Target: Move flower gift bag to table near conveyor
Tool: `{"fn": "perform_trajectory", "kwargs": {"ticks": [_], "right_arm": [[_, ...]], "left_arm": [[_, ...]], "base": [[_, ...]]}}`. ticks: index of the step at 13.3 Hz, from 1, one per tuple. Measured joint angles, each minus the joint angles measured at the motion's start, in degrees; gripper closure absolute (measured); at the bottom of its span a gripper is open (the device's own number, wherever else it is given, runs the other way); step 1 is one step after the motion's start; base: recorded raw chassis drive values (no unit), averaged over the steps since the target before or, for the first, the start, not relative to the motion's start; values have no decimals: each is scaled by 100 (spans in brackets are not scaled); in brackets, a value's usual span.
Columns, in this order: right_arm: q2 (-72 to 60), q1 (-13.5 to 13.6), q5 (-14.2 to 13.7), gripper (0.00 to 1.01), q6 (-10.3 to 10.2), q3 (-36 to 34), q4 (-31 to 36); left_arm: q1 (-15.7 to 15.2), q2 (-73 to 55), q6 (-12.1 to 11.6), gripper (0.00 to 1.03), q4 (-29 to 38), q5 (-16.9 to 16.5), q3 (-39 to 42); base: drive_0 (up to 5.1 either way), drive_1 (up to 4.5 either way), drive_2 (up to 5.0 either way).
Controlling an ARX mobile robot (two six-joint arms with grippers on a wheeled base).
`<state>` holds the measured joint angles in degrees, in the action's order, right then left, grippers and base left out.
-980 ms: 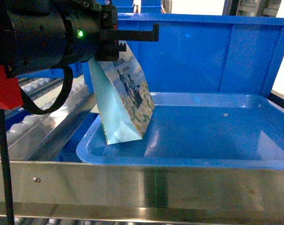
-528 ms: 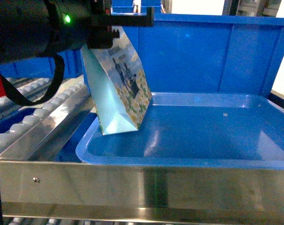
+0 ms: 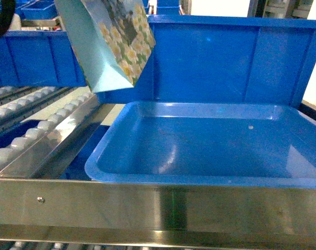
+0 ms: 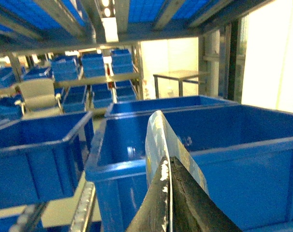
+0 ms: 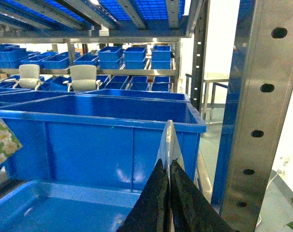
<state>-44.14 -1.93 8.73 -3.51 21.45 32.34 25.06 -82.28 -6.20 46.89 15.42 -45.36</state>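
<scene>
The flower gift bag (image 3: 108, 39) hangs tilted at the top left of the head view, clear above the blue tray (image 3: 147, 179), with its daisy print facing right. In the left wrist view my left gripper (image 4: 167, 164) is shut on the bag's thin top edge (image 4: 156, 135). A corner of the bag (image 5: 1, 140) shows at the left edge of the right wrist view. My right gripper (image 5: 167, 165) is shut, and a thin pale strip that I cannot identify pokes past its tips. Neither gripper shows in the head view. The conveyor (image 3: 22, 140) of white rollers runs along the left. The table is out of view.
A tall blue crate (image 3: 226, 62) stands behind the tray. A shiny steel rail (image 3: 158, 208) crosses the front. More blue crates (image 4: 35, 154) fill the shelves beyond. A perforated steel upright (image 5: 262, 121) stands close on the right.
The bag has risen out of the tray and moved up and left. The left arm that filled the top left of the head view has mostly gone out of frame.
</scene>
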Motion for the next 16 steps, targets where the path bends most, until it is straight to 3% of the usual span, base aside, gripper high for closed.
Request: {"fn": "perform_trajectory", "kwargs": {"ticks": [1, 3, 16], "right_arm": [[0, 0, 0, 98, 0, 0, 0], [2, 2, 0, 98, 0, 0, -2], [2, 0, -28, 98, 0, -13, 7]], "left_arm": [[50, 264, -247, 101, 173, 146, 175], [-164, 1200, -1049, 101, 481, 514, 1097], [-127, 1189, -1080, 101, 472, 472, 1097]], "base": [[0, 0, 0], [0, 0, 0], [-462, 103, 384]]}}
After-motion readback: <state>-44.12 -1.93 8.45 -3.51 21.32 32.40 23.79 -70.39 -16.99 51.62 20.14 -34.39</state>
